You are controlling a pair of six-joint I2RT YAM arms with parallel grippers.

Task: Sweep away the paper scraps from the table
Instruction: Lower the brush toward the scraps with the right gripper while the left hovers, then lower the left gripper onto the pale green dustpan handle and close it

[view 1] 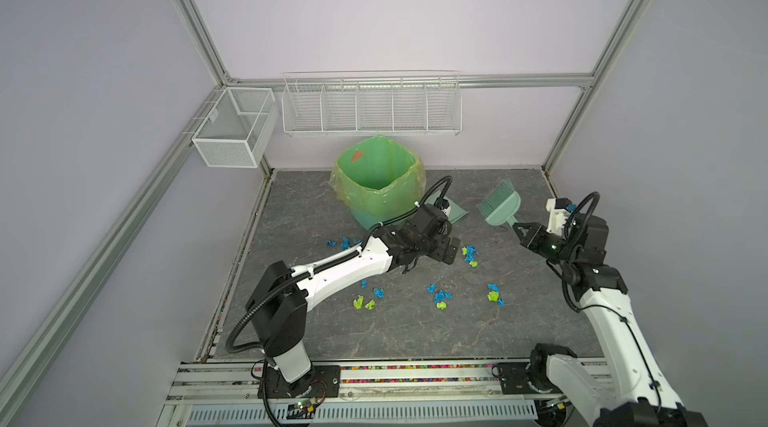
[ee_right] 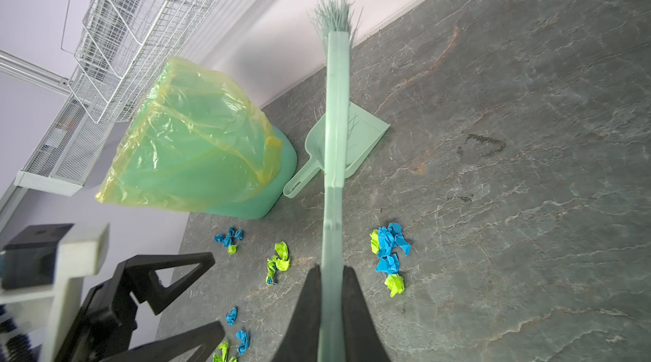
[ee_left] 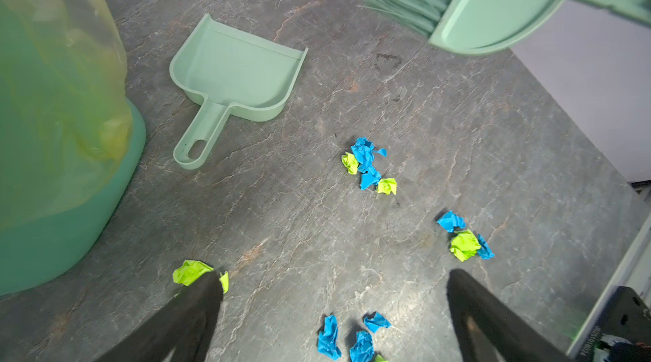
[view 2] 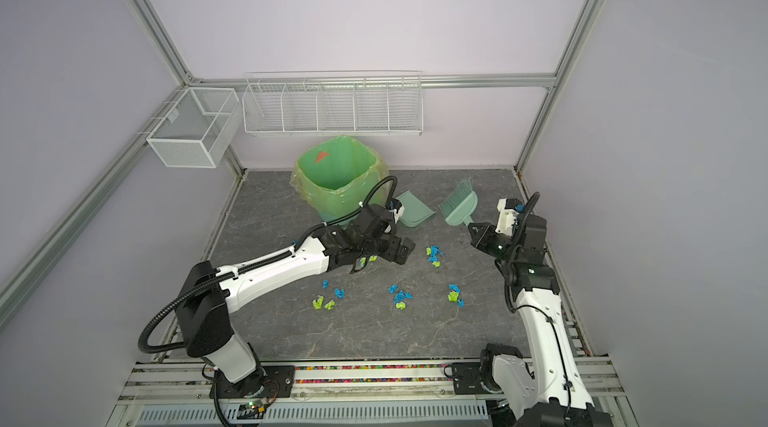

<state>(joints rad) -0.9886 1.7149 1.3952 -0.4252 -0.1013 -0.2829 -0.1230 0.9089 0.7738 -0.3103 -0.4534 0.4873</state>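
My right fingers (view 1: pixel 520 232) clamp the brush (view 1: pixel 500 209); left fingers (ee_left: pixel 197 311) gape, so I should straddle the handle of the dustpan (ee_left: pixel 236 68) squarely.

We see a green bin (view 1: pixel 370 217) standing on the table (view 1: pixel 415 337) near the middle of its back edge, lined with a yellowish see-through bag (view 1: pixel 411 180) folded over its rim. A small orange-red triangle (view 1: pixel 356 156) shows inside. Just right of the bin's base a pale green dustpan (ee_left: pixel 236 71) lies flat. Further right, apart from it, a matching brush (view 1: pixel 500 207) points its bristles toward the back wall. Above the bin we find a white wire rack (view 1: pixel 372 107) with five compartments on that wall, and a white mesh basket (view 1: pixel 235 126) on the left rail.
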